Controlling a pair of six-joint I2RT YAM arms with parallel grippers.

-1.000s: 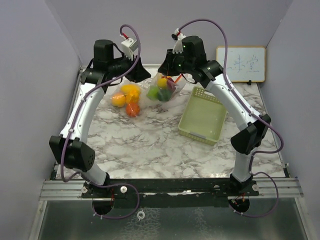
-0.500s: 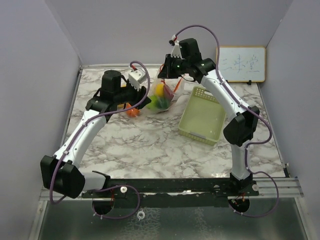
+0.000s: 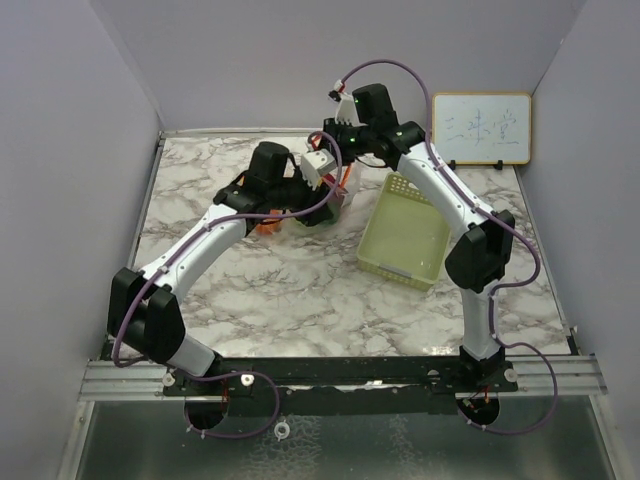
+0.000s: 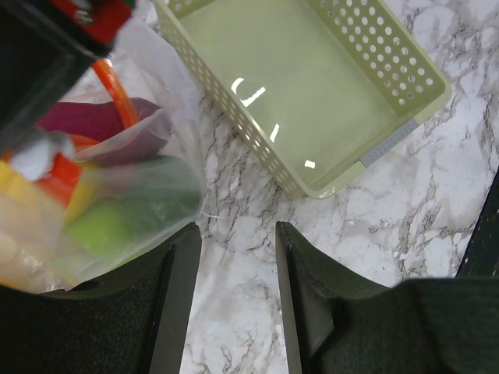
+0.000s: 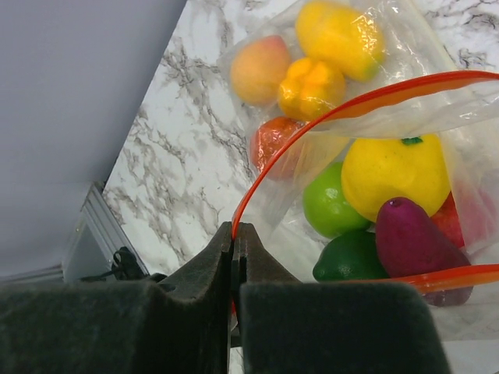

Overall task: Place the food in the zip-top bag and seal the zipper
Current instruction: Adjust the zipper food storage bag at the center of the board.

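Closure of the zipper, not yet made. Right hand (image 5: 234,248) is pinched shut on the orange zipper strip (image 5: 351,109) of the clear zip-top bag (image 4: 148,183), gripping one end of the mouth; from there the strip curves away in an open loop. Inside lie glossy toy fruits and vegetables: a yellow lemon (image 5: 394,175), a light green lime (image 5: 331,206), a dark green piece (image 5: 351,261) and a dark red-purple piece (image 5: 409,238). More yellow and orange pieces (image 5: 312,86) show through the film beyond the strip; whether they sit inside cannot be told. Left hand (image 4: 236,249) hangs half-open and empty above the marble-patterned counter (image 4: 437,234), one finger just beside the bag, near the pale green perforated plastic basket (image 4: 234,117). Good practice, as judged: treat the right pinch as anchor, settle the food below the strip, close the left hand across both tracks next to that anchor, then draw it to the far end without tugging the film.
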